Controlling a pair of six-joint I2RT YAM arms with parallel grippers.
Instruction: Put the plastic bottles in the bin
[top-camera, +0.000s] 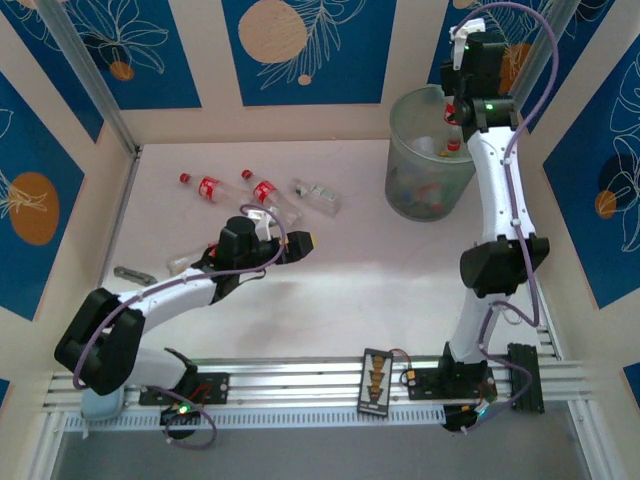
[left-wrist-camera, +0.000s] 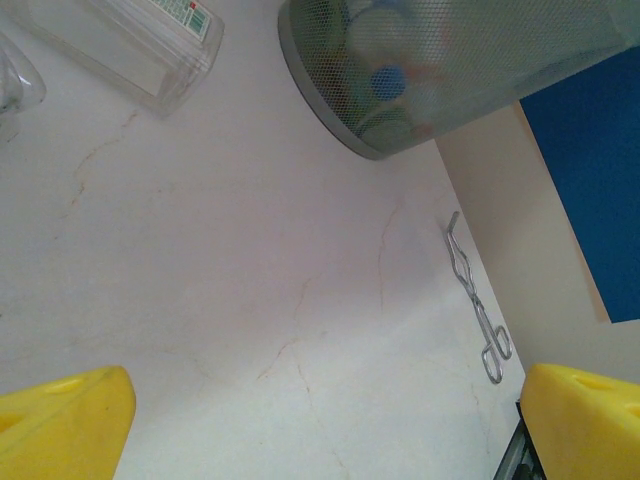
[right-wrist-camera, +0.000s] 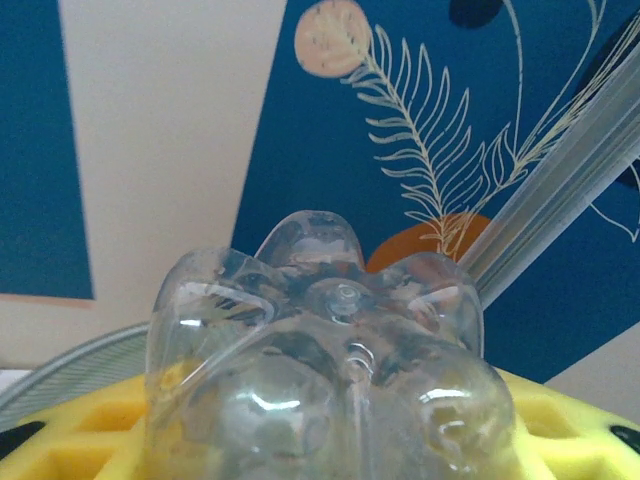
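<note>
Top external shows the round grey-green mesh bin (top-camera: 398, 120) far right partly filled, the right gripper (top-camera: 458, 110) above it clamped on a clear plastic bottle (right-wrist-camera: 330, 350), the left gripper (top-camera: 288, 235) spread wide, and at least three loose small bottles (top-camera: 262, 190) far left.

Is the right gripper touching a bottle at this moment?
Touching. In the right wrist view the clear bottle sits clamped between the yellow fingers of the right gripper.

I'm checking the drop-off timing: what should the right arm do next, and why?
Probably open the right gripper: it clamps a clear bottle, base toward its camera, and from above it hangs over the bin, so letting go should drop it in.
</note>
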